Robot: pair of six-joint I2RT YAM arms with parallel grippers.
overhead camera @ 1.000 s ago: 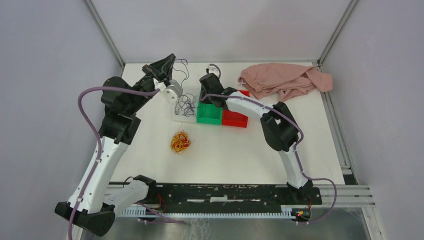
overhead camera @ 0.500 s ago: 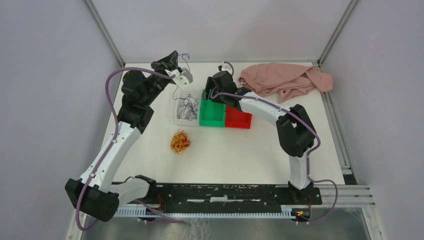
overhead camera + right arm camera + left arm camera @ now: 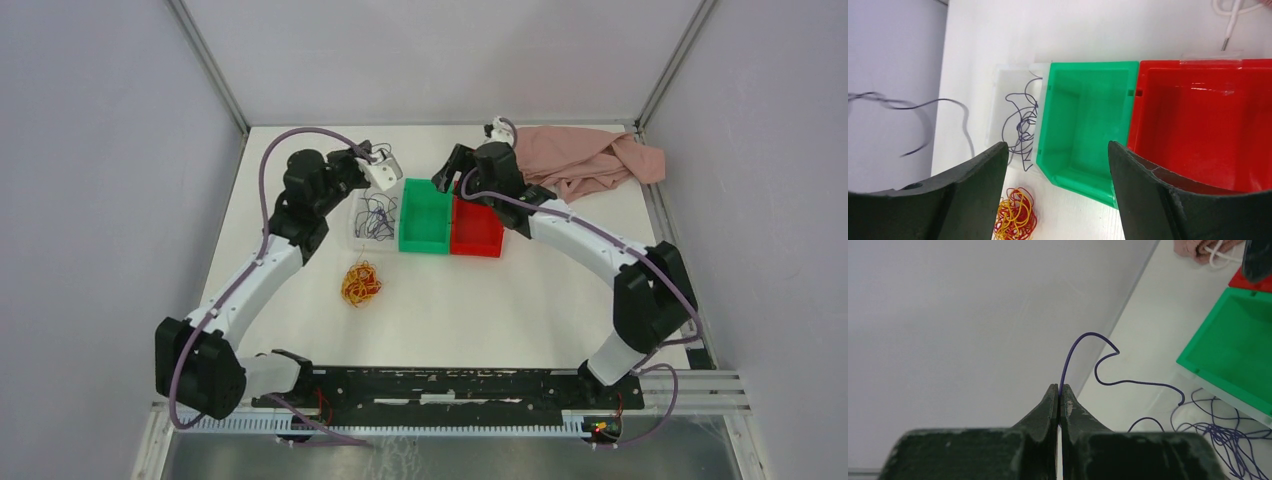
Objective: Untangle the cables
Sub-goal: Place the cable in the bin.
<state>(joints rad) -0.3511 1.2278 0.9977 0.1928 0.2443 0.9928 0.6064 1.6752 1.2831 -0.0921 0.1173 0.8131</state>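
My left gripper is shut on one thin dark purple cable, which curls up and away from its tips. From above, the left gripper hangs over the back of the white tray. Several loose purple strands lie in that tray. A red and yellow-orange tangle rests on the table in front of it and shows as a tangle in the right wrist view. My right gripper is open and empty. It hovers as the right gripper above the green bin.
A green bin and a red bin stand side by side right of the white tray. A pink cloth lies at the back right, with a white cord beside it. Enclosure walls stand close behind.
The right gripper has opened and drawn back to the right, from the tray to above the bins. The left arm has swung right, carrying the purple cable.
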